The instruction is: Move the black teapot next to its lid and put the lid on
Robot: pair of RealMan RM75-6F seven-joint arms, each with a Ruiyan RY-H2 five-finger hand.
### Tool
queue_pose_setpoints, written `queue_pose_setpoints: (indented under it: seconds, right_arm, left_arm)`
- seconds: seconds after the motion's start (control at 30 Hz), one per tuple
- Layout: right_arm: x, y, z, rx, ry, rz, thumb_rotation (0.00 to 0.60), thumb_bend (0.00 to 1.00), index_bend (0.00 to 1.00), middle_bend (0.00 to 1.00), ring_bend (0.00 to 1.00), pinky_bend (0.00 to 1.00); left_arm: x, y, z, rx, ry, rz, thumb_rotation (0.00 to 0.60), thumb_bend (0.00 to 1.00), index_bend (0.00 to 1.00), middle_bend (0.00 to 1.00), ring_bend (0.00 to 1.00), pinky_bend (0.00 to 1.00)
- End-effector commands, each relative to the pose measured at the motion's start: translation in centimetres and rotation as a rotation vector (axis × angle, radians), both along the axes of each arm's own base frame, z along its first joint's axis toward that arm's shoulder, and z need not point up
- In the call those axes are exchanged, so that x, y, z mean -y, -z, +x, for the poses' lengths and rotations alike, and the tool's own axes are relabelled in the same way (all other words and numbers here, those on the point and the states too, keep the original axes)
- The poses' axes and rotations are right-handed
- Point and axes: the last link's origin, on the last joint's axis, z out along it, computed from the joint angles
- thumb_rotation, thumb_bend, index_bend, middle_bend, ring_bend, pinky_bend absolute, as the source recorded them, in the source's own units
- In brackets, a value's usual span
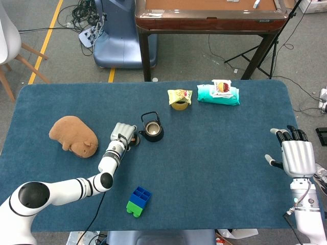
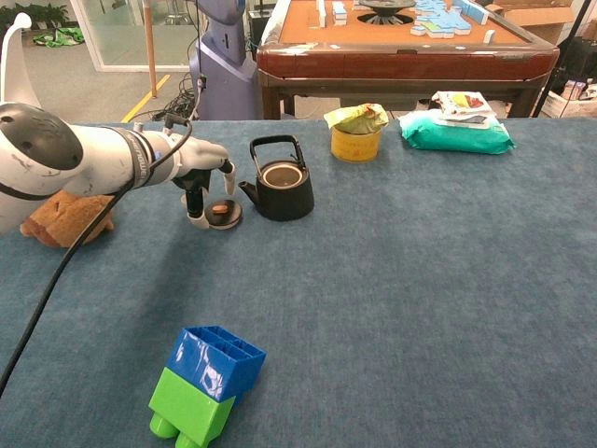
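Blue-carpeted table (image 1: 214,153) on grey floor (image 1: 199,56). Dark wood table (image 1: 204,20) behind it, cables (image 1: 84,15) and yellow floor line (image 1: 46,41) at left, white chair (image 1: 10,46) at far left edge.

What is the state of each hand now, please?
Left hand: fingers spread over the lid, which lies on the table; nothing held, open.
Right hand: open, holding nothing.
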Motion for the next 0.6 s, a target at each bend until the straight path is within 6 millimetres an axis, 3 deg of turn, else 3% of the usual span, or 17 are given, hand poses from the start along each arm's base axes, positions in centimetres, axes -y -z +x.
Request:
queue_pose_setpoints:
  seconds: [0.03,0.6]
  right_arm:
    - [-0.01,-0.01,-0.04,0.000,0.002,-0.001,0.600,0.09,0.30,0.36,0.18,0.22]
    - [-0.23,-0.25,-0.41,-0.002,0.015,-0.009,0.600,0.09,0.31,0.36,0.18,0.22]
  left_arm:
    - [-0.06,0.21,-0.03,-0.001,-0.006,-0.003,0.600,0.20,0.26,0.86,0.92,1.00]
    - [-0.38,0.98,0.12,0.026,-0.041,0.006,0.600,0.24,0.31,0.87,0.92,1.00]
